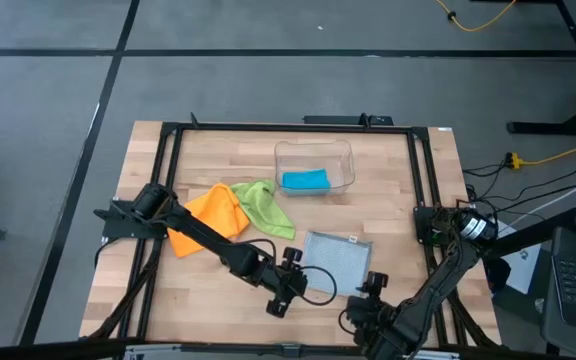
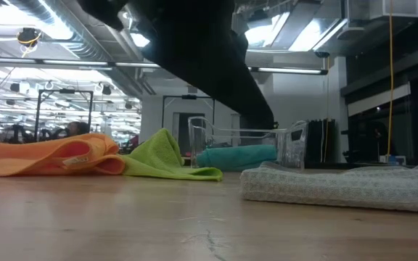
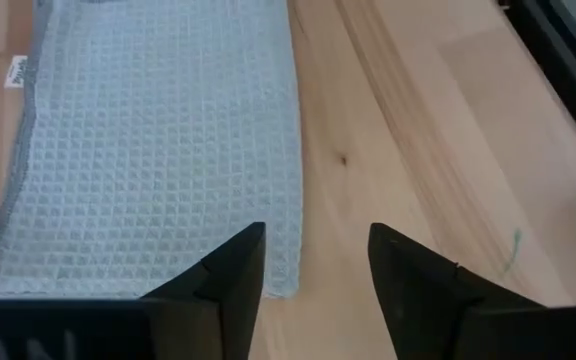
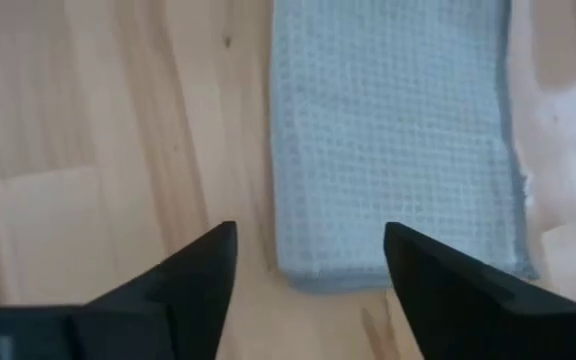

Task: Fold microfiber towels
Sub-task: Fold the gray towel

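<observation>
**Both hands hanging open at the folded grey-blue towel**

In the low view a dark arm is filling the upper middle, hiding the room behind it, and neither hand is showing there. In the high view the lower frame edge is cutting off part of the right arm.

The left hand [image 1: 286, 292] is hovering with fingers [image 3: 230, 285] spread, gripping nothing, over the lower left edge of the grey-blue towel [image 1: 334, 262]. The right hand [image 1: 368, 292] is standing wide open, empty, at the towel's lower right.

The wooden tabletop [image 1: 208, 300] is carrying the orange towel [image 1: 208, 216] and green towel [image 1: 266, 206], touching, left of centre. The teal towel [image 1: 304, 181] is lying inside the clear bin [image 1: 314, 150].
</observation>
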{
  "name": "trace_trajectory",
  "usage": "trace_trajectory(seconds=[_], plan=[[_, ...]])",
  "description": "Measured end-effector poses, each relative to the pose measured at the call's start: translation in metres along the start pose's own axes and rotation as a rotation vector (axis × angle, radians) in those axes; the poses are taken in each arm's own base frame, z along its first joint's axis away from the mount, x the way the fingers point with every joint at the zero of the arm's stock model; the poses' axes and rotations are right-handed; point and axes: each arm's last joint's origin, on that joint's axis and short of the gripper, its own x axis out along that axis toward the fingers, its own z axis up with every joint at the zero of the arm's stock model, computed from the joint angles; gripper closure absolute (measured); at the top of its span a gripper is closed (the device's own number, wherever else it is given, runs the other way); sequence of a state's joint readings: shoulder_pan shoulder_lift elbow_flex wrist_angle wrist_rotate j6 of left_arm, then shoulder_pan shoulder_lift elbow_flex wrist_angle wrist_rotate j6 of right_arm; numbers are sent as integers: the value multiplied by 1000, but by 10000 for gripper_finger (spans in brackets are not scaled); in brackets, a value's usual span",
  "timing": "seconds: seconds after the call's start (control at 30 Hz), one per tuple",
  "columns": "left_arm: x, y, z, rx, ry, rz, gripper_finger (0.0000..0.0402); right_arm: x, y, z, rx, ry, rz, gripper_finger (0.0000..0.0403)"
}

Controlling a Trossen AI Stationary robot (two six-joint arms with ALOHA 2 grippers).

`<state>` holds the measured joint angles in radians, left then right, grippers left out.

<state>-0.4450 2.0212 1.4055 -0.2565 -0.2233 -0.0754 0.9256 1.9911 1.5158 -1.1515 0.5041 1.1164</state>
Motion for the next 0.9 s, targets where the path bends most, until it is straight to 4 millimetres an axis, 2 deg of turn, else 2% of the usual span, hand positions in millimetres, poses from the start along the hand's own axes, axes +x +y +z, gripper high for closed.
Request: trace_trajectory(seconds=[0.23, 0.4, 0.5, 0.57, 0.6, 0.67, 0.73, 0.83, 0.9], plan=[[1, 7, 0, -64, 8, -8, 232, 0, -1, 3, 70, -88, -35, 131], [-3, 8, 10, -72, -25, 2, 233, -5, 4, -8, -82, -11, 9, 131], [-5, 8, 13, -77, -32, 2, 233, -13, -8, -23, -109, -7, -142, 131], [-6, 9, 16, -100, -42, 1, 233, -24, -25, -37, -35, -6, -317, 131], [-6, 9, 17, -112, -47, 0, 233, -27, -30, -44, 27, -39, -334, 130], [-7, 9, 19, -133, -53, -2, 233, -29, -38, -62, 71, -131, -256, 130], [-7, 9, 19, -132, -52, -3, 233, -26, -43, -74, 218, -178, -111, 130], [-8, 9, 20, -131, -51, -22, 233, -7, -60, -97, 431, -141, 11, 130], [-8, 9, 21, -134, -53, -28, 233, 4, -58, -106, 548, -89, 212, 130]])
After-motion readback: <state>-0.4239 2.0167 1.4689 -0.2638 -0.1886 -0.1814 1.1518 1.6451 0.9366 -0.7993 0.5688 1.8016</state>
